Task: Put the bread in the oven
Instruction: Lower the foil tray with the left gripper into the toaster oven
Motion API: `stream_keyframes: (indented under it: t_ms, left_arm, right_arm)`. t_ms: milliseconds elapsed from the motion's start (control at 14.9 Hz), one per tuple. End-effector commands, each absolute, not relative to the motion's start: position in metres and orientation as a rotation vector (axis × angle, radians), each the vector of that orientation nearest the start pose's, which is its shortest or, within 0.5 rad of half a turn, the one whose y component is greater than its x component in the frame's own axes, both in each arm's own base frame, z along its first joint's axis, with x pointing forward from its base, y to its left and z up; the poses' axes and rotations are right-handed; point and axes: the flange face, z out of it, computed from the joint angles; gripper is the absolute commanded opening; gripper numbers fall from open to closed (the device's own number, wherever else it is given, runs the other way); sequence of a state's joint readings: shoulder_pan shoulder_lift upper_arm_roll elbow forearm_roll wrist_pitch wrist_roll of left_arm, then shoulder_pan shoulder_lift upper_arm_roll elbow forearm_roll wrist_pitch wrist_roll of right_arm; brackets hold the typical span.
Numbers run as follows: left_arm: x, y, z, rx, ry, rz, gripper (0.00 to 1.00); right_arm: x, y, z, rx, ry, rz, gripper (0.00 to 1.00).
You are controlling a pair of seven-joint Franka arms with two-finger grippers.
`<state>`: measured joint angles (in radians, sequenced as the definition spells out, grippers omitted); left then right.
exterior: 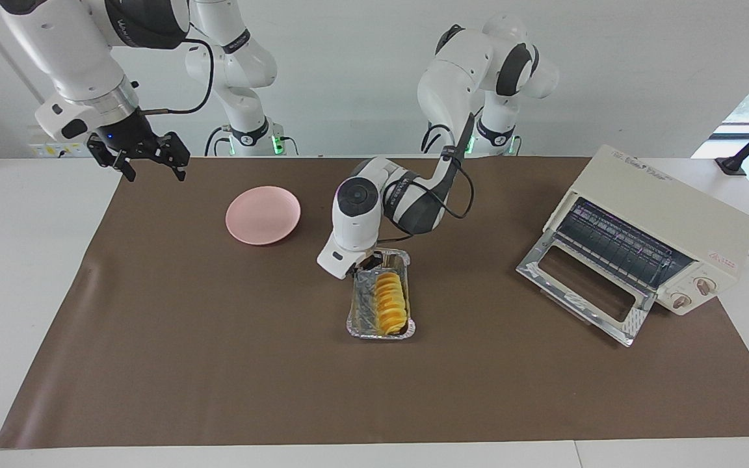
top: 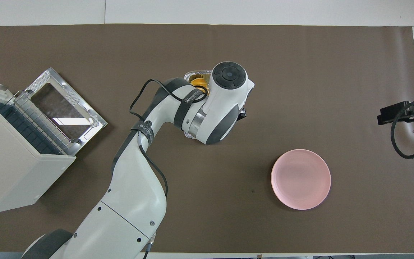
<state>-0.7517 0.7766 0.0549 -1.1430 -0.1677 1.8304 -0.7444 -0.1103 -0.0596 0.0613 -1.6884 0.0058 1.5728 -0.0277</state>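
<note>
The bread [exterior: 390, 300], a ridged yellow-orange loaf, lies in a crinkled silver foil tray [exterior: 363, 313] at mid-table. My left gripper [exterior: 369, 262] is shut on the tray's rim at the end nearer to the robots. From overhead the left arm covers most of the tray [top: 192, 75], and only a sliver of the bread [top: 197, 80] shows. The cream-white oven [exterior: 664, 214] stands at the left arm's end of the table with its glass door [exterior: 582, 286] folded down and its rack showing. The right gripper [exterior: 147, 159] waits open in the air over the table at the right arm's end.
A round pink plate [exterior: 262, 214] sits on the brown mat between the tray and the right arm's base. The oven [top: 9, 169] and its lowered door [top: 63, 104] take up the left arm's end in the overhead view.
</note>
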Motion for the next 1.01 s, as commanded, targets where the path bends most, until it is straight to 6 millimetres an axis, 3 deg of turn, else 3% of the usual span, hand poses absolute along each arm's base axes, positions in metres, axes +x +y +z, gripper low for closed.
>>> stream_keyframes:
  t_ms: [0, 134, 201, 470, 940]
  left_arm:
    - [0.584, -0.438, 0.387, -3.146, -0.279, 0.324, 0.0]
    - [0.593, -0.408, 0.393, -3.059, -0.42, 0.351, 0.0]
    - [0.604, -0.386, 0.407, -3.036, -0.501, 0.311, 0.0]
    - [0.637, -0.305, 0.422, -2.919, -0.706, 0.276, 0.0]
    - [0.66, -0.203, 0.414, -2.742, -0.972, 0.3, 0.0]
  right_arm:
    - [0.531, -0.024, 0.604, -3.124, 0.054, 0.095, 1.0]
    - [0.531, -0.024, 0.604, -3.124, 0.056, 0.095, 1.0]
    - [0.531, -0.024, 0.604, -3.124, 0.054, 0.095, 1.0]
    - [0.531, -0.024, 0.604, -3.124, 0.054, 0.095, 1.0]
    - [0.531, -0.024, 0.604, -3.124, 0.054, 0.095, 1.0]
